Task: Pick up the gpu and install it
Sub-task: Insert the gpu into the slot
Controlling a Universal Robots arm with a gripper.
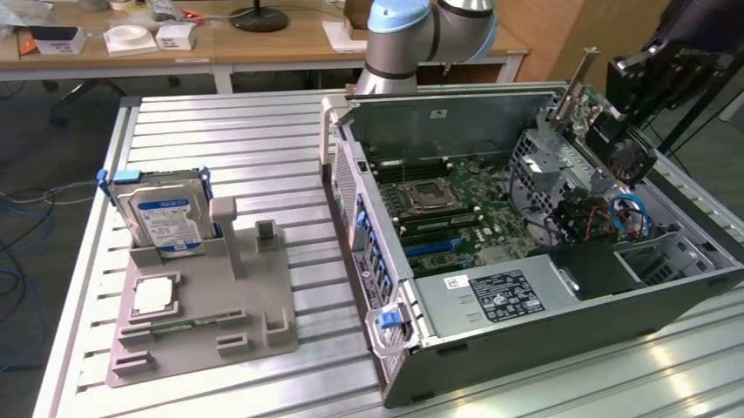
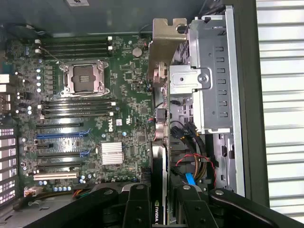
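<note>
A wooden desk (image 1: pixel 267 43) ran along the far side of the room on white legs, with small white boxes (image 1: pixel 157 37) and a round black stand base (image 1: pixel 258 17) on its top. A wood-coloured panel (image 1: pixel 570 35) stood at the exterior view's right. The floor (image 1: pixel 47 148) was dark grey (blue and grey cables (image 1: pixel 23 209) trailed over it at the exterior view's left). The ribbed aluminium table (image 1: pixel 233 148) took up the foreground, and bright patches of light (image 1: pixel 680 357) lay on its slats.
</note>
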